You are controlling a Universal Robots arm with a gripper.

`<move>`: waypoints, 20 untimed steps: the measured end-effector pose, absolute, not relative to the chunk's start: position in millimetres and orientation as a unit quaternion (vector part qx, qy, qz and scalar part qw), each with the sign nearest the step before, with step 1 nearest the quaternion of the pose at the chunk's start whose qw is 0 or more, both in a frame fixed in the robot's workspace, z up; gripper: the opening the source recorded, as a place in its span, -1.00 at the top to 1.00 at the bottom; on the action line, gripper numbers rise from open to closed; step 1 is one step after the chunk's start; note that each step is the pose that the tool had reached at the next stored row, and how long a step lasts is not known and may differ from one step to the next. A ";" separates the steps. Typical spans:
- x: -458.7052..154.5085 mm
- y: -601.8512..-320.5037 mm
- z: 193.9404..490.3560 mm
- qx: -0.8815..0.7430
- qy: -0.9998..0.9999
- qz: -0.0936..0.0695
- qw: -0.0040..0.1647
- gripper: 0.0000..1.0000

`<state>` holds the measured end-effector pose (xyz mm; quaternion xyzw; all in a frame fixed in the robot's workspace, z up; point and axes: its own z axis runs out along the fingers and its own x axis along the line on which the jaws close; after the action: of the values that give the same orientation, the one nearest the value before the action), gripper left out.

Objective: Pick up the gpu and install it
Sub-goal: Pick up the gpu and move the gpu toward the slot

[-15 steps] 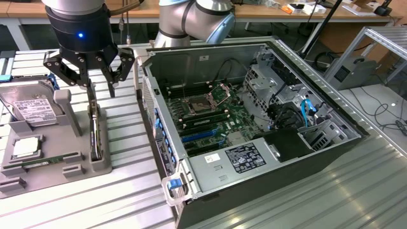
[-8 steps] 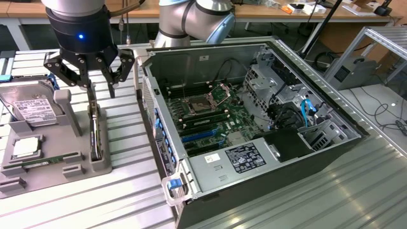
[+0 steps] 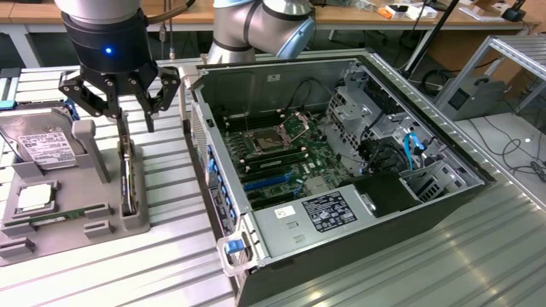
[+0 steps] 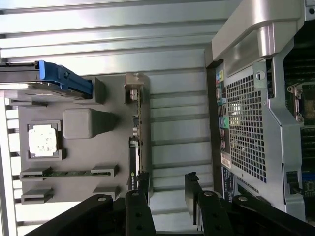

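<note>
Gpu [image 3: 127, 173] stands edgewise in tray [image 3: 94, 192] beside open computer case [image 3: 256, 77].

Ribbed aluminium table [image 3: 410, 268] sits under bright, even light; behind it wooden benches [image 3: 25, 13] run across the room, and beyond its far corner stands a bare metal frame [image 3: 520, 39].

A ribbed silvery metal table [image 3: 171, 256] [image 4: 177, 49], built of long parallel slats with dark grooves between them, carries everything. Two things lie directly on it. A flat grey plastic parts tray [image 3: 77, 192] [image 4: 78, 152] sits flat toward the exterior view's left. An open black-and-silver desktop computer case [image 3: 461, 192] [image 4: 246, 123] lies on its side toward the exterior view's right, its open face turned upward. A narrow strip of bare slats separates the tray from the case.
</note>
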<state>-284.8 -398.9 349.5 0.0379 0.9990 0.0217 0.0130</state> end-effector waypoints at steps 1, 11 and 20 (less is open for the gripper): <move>-284.8 -398.9 349.3 0.038 0.999 0.022 0.013 0.16; -285.1 -398.9 347.0 0.038 0.999 0.022 0.013 0.16; -285.3 -399.0 344.4 0.038 0.999 0.022 0.013 0.16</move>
<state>-285.3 -399.0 344.4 0.0378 0.9990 0.0217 0.0131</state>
